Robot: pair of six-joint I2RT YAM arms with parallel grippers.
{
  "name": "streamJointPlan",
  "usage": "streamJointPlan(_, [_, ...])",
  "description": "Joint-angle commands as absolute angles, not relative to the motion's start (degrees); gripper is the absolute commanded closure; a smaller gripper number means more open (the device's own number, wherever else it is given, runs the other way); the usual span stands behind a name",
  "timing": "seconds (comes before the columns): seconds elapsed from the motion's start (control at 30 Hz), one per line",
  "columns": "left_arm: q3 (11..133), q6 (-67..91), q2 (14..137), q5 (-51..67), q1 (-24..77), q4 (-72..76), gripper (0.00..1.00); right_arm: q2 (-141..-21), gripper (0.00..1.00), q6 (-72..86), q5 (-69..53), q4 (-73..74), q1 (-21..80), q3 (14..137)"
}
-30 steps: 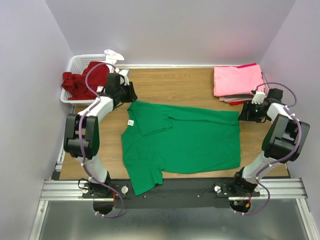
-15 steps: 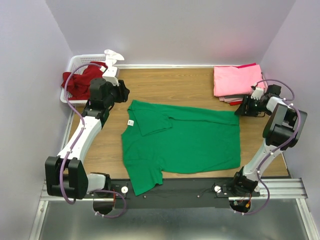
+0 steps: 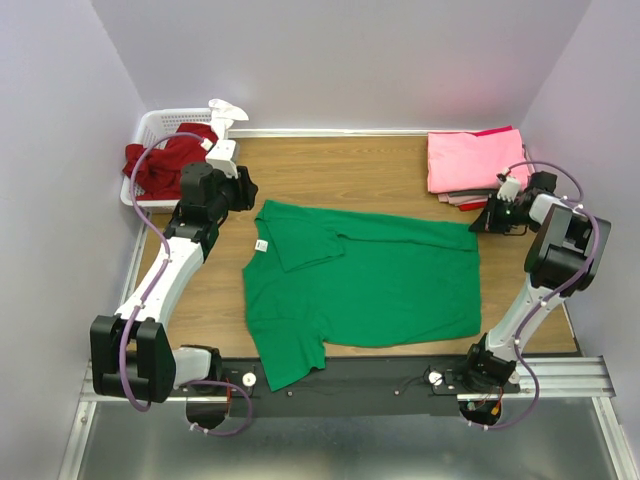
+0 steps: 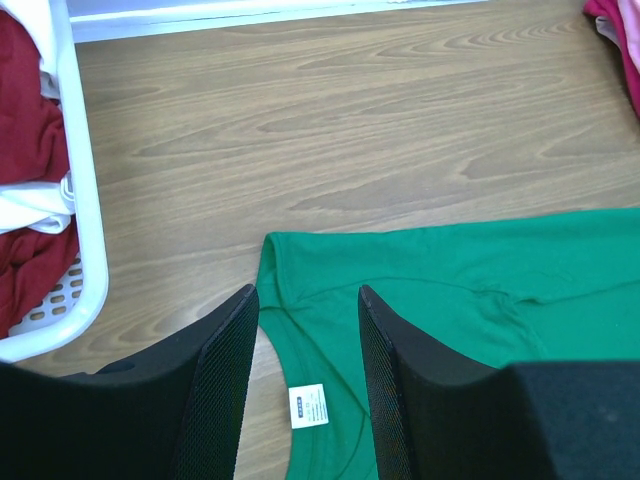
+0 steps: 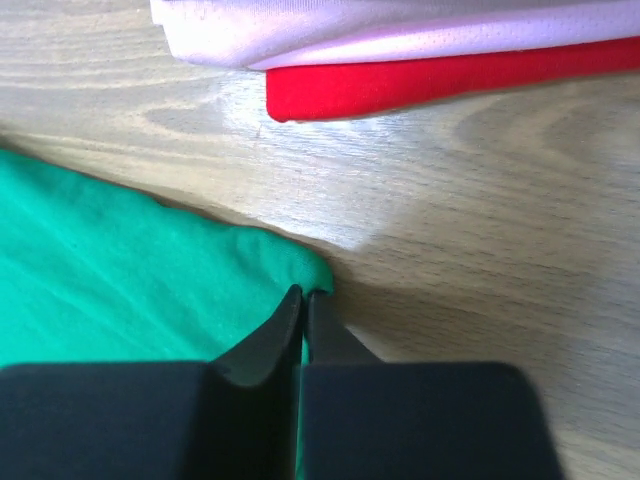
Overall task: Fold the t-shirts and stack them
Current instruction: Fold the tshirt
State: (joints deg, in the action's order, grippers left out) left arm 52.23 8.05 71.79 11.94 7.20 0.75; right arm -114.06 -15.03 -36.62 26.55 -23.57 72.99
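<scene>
the green t-shirt (image 3: 370, 280) lies spread flat on the wooden worktop (image 3: 350, 165), collar toward the left arm and hem toward the right arm. 1 sleeve (image 3: 300, 245) is turned in over its chest and the other sleeve reaches toward the arm bases. its white neck tag (image 4: 309, 404) shows inside the collar. the left pincer (image 4: 307, 295) hangs high above the worktop near the collar's far corner with its 2 black fingers set well apart and nothing between them, only green cloth and bare wood below. the right pincer (image 5: 300, 293) sits at the shirt's far hem corner, its fingers pressed together on the rolled edge of the green fabric there, with a thin line of green showing between them. just beyond that corner, apart from the green shirt, is a folded stack of pink t-shirts (image 3: 470, 160), with a red folded piece (image 5: 450, 80) under the pink in the right wrist view. beyond the collar end, off the worktop's far left corner, a white basket (image 3: 150, 122) holds a crumpled dark red t-shirt (image 3: 165, 160) that spills over its rim.
</scene>
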Motion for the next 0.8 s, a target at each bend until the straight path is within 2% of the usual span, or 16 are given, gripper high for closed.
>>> streamJointPlan(0.0, [51.8,7.1,70.1,10.0,6.9,1.8,0.47,-116.1,1.00,-16.6,-37.7,29.7,-23.0,71.6])
streamJointPlan(0.4, [51.9,7.0,70.0,10.5,6.8,2.0,0.47,-106.4,1.00,-20.2,-37.0,29.4,-23.0,75.6])
streamJointPlan(0.77, [51.8,7.3,70.7,10.9,6.3,2.2,0.48,-107.0,1.00,-19.2,-36.4,28.7,-22.1,82.5])
